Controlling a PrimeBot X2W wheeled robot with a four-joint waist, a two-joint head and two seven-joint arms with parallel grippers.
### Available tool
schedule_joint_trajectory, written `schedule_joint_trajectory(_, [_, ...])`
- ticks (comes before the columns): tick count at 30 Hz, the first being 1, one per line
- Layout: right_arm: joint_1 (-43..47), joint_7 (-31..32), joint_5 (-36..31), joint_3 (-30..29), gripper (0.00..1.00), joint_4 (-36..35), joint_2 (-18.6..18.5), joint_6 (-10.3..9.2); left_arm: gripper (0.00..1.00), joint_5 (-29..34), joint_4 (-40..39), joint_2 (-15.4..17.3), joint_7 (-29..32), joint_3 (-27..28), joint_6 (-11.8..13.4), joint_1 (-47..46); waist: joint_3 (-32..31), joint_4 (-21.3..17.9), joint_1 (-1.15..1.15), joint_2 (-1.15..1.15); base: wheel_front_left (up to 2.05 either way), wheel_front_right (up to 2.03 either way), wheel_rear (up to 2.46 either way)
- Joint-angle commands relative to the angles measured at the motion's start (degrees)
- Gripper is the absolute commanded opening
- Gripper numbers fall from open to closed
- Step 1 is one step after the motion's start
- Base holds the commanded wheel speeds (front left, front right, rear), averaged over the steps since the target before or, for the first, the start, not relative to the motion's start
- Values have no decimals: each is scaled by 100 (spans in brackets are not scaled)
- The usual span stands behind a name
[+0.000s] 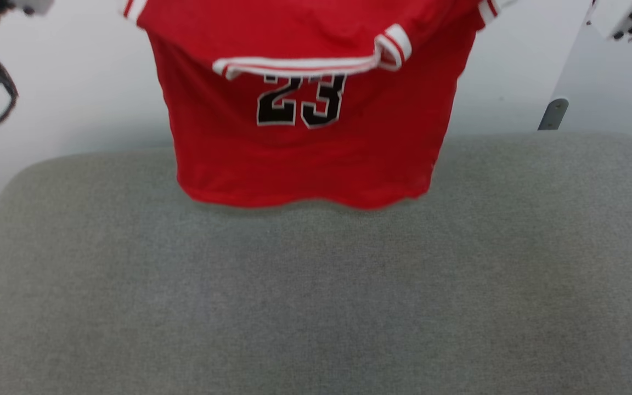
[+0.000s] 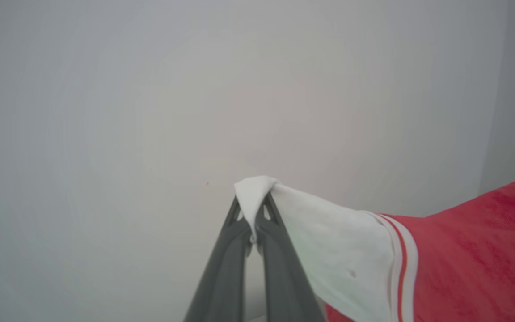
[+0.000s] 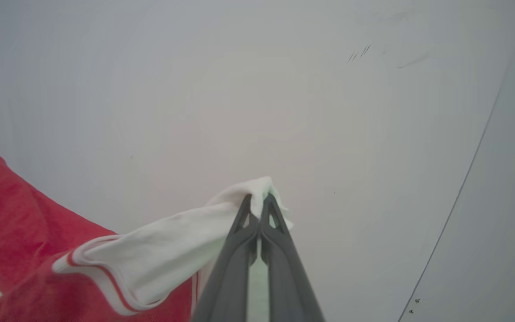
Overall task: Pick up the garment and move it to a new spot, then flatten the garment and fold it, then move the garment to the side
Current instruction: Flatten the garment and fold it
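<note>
Open passage is offered over the near and side parts of the grey padded surface (image 1: 316, 307). The middle of its far edge is blocked by the hanging garment (image 1: 305, 159), and the white wall (image 1: 74, 99) is met behind it; a black cable (image 1: 3, 88) is looped at far left.

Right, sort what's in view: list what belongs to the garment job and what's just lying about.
Job in hand:
soft bright-red garment with white trim and black 23
left gripper, shut on its white corner
right gripper, shut on the other corner
grey fabric-covered surface below it

Lying about:
black cable loop
grey metal bracket
</note>
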Motion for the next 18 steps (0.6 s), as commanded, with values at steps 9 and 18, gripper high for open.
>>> schedule_joint_trajectory(9, [-629,-209,176,163,0,381,-49,0,0,-289,457,-83,-303,-450,-33,-746,698,109,0,0,0,0,0])
schedule_joint_trajectory(18, [-1677,-608,-331,114,0,733,-79,0,0,-236,807,-192,-904,-573,-18,-1640,2430,147,0,0,0,0,0])
